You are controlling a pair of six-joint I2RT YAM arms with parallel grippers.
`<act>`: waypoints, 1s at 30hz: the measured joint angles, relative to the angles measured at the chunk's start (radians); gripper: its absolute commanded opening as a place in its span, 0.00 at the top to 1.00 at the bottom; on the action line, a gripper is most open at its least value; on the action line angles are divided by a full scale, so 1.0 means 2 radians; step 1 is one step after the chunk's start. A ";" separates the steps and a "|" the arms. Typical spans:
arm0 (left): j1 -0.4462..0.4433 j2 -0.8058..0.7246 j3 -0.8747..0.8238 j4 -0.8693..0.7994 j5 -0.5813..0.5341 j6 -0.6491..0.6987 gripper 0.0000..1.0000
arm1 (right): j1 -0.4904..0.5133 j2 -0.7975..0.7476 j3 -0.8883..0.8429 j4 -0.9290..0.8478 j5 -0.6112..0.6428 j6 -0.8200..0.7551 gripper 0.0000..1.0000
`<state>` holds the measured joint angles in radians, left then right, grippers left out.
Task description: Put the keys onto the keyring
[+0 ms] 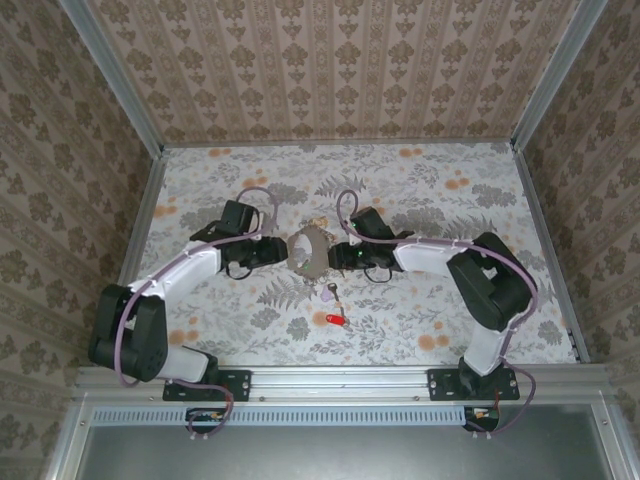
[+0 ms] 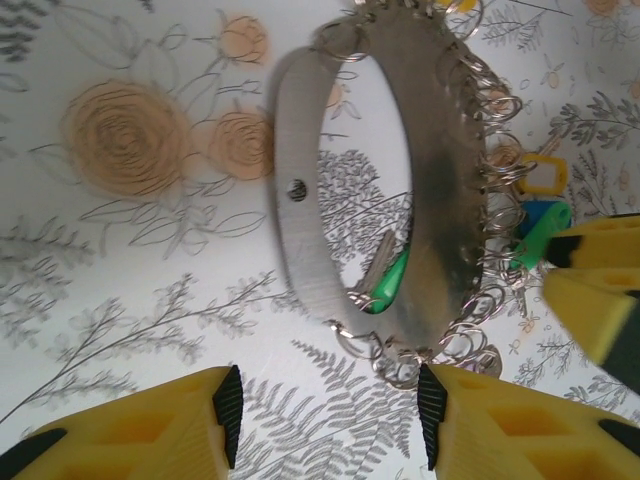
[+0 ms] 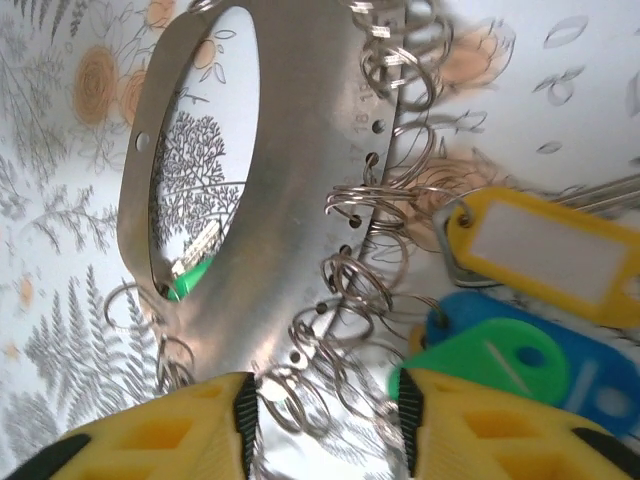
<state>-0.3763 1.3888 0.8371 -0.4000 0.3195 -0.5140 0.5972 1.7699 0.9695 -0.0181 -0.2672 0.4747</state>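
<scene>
The keyring [image 2: 300,230] sits just in front of the left gripper [image 2: 330,410], whose jaws are apart with nothing between them. The right gripper [image 3: 325,400] has the hoop's edge and little wire rings [image 3: 365,290] between its jaws, but it is unclear if they pinch. The hoop looks thin, hard, light and slippery, so its bare flat band seems best to hold, while the tiny red key [image 1: 335,319] behind both grippers is likely best grabbed by its plastic head.

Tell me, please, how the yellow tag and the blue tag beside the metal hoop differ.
The yellow tag shows a white label window and lies uncovered; the blue tag is partly hidden under a green piece. The blue tag sits nearer the right claw than the yellow tag. Both lie beside the wire rings on the hoop.
</scene>
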 measured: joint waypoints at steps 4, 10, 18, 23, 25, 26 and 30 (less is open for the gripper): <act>0.032 -0.031 -0.006 -0.028 0.004 0.008 0.48 | 0.017 -0.038 0.007 -0.047 0.024 -0.072 0.70; 0.085 -0.079 -0.024 -0.055 0.003 0.017 0.49 | 0.086 -0.026 0.060 -0.092 0.038 -0.090 0.61; 0.107 -0.094 -0.052 -0.066 -0.005 0.016 0.51 | 0.111 0.051 0.146 -0.160 0.076 -0.052 0.63; 0.108 -0.095 -0.056 -0.065 -0.005 0.014 0.52 | 0.117 0.087 0.173 -0.195 0.080 -0.041 0.67; 0.108 -0.096 -0.061 -0.063 -0.005 0.013 0.52 | 0.119 0.095 0.182 -0.206 0.081 -0.039 0.67; 0.108 -0.097 -0.064 -0.062 -0.004 0.011 0.52 | 0.120 0.097 0.184 -0.209 0.082 -0.039 0.67; 0.108 -0.100 -0.078 -0.059 -0.004 0.007 0.52 | 0.123 0.103 0.190 -0.226 0.089 -0.041 0.67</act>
<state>-0.1612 1.1893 0.6811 -0.5182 0.3107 -0.5003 0.8440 1.9751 1.3499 -0.4702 -0.0895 0.3927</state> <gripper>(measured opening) 0.482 0.328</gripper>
